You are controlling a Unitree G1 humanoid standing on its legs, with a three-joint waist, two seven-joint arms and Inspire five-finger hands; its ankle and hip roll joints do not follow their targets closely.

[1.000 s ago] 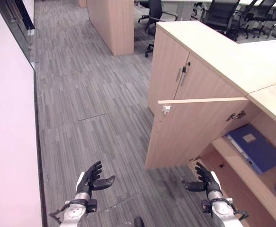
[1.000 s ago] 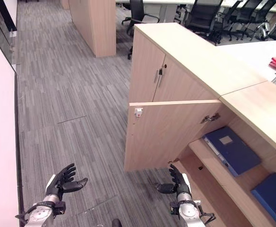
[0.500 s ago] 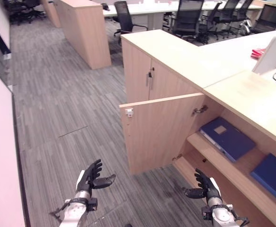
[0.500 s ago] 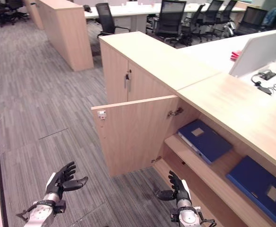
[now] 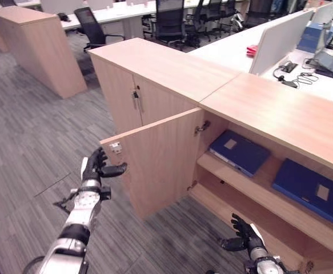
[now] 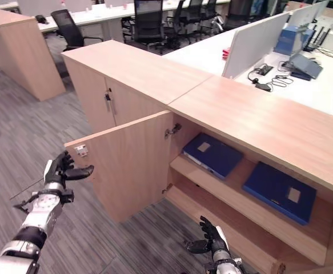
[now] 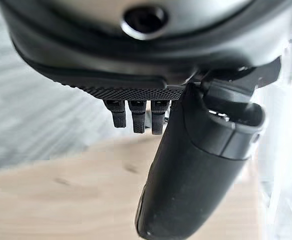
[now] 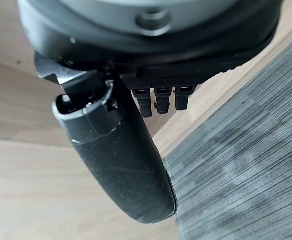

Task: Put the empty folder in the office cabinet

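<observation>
Two blue folders lie flat on the upper shelf of the open wooden office cabinet (image 5: 280, 114): one (image 5: 239, 151) toward the left and one (image 5: 309, 188) further right. The cabinet door (image 5: 155, 165) stands swung out toward me. My left hand (image 5: 96, 166) is raised beside the door's free edge, fingers relaxed and thumb pointing at the wood, holding nothing. In the left wrist view the thumb (image 7: 196, 165) hangs over the pale door panel. My right hand (image 5: 243, 240) hangs low in front of the bottom shelf, open and empty.
A closed two-door cabinet (image 5: 137, 94) adjoins the open one on the left. Behind it are desks with office chairs (image 5: 172, 23), a white divider (image 5: 280, 37) and cables. Another wooden unit (image 5: 35, 45) stands at the far left on the grey carpet (image 5: 29, 148).
The camera has swung right, showing more of the cabinet's inside. My left arm has lifted and reached to the door's free edge. The right hand stays low.
</observation>
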